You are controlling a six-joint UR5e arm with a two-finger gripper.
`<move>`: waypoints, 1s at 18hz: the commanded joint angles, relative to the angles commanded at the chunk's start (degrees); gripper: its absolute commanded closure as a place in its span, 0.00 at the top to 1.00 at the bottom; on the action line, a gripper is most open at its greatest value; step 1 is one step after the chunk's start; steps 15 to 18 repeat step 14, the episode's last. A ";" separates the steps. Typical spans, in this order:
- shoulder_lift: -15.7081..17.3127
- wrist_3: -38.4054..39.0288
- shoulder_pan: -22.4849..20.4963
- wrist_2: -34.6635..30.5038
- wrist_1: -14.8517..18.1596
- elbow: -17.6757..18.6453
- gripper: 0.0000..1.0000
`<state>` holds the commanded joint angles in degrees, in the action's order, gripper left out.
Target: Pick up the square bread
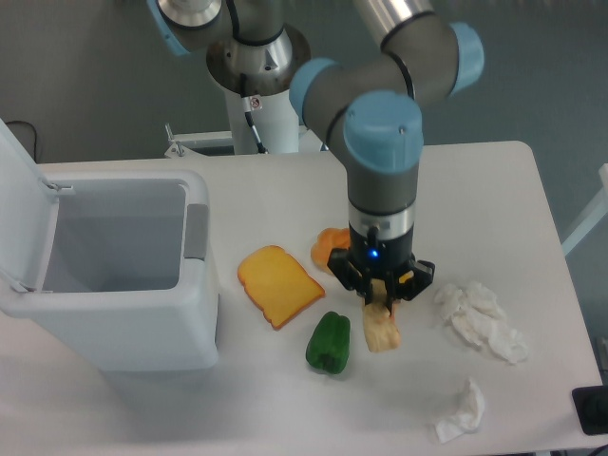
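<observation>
Nearest the camera, on the white surface (494, 190), a small crumpled tissue (463, 410) lies close to the front edge, and a larger crumpled wad (480, 318) sits a little farther back to the right. Just left of that wad is the square bread (382, 330), a small pale beige block with a browner crust along its edges, tilted so its long side runs roughly toward the camera. Its upper end is pinched between the fingers of the hand (382, 293), which points down at a slight tilt and is closed on the bread; whether the lower end touches the surface cannot be told. A green pepper (329, 343) lies just beside the bread on the left, apart from it. Behind the pepper lies a flat orange-yellow toast slice (277, 284), and a round orange bun (330, 250) is partly hidden behind the hand. At the left stands a white bin (114, 285) with its lid (19, 209) raised, its inside showing pale grey walls. The arm (385, 123), grey with light blue caps, rises from the hand toward its white base post (266, 104) at the far edge of the surface. Beyond lies a grey-blue floor.
</observation>
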<state>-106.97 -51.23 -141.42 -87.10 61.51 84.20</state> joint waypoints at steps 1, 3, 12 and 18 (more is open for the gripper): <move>0.35 -1.06 0.00 0.00 0.88 0.00 0.34; 1.84 -4.12 -0.17 0.00 2.38 0.70 0.34; 3.43 -9.24 -0.17 -0.09 3.17 2.46 0.34; 3.52 -9.16 0.00 -0.18 3.17 2.46 0.34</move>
